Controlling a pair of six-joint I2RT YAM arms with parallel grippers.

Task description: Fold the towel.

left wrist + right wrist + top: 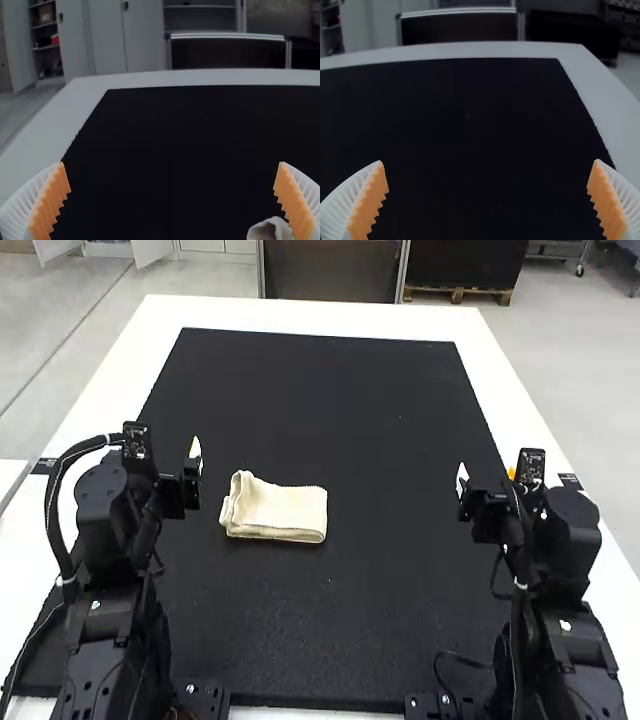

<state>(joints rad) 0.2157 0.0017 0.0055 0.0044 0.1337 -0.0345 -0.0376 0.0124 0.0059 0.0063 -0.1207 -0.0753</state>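
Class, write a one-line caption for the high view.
A folded cream towel rests on a black mat between two robot arms.

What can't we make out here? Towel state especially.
- Towel, high view: underside hidden against the black mat; layers too small to count.
- Towel, left wrist view: cut off by the bottom edge, partly behind an orange pad.
- Mat's near right corner, high view: behind the right arm.

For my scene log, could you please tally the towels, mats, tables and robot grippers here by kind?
Folded cream cloth towel: 1
Black rectangular mat: 1
White flat-topped table: 1
Robot grippers with white ribbed, orange-padded jaws, left gripper and right gripper: 2
Total: 5
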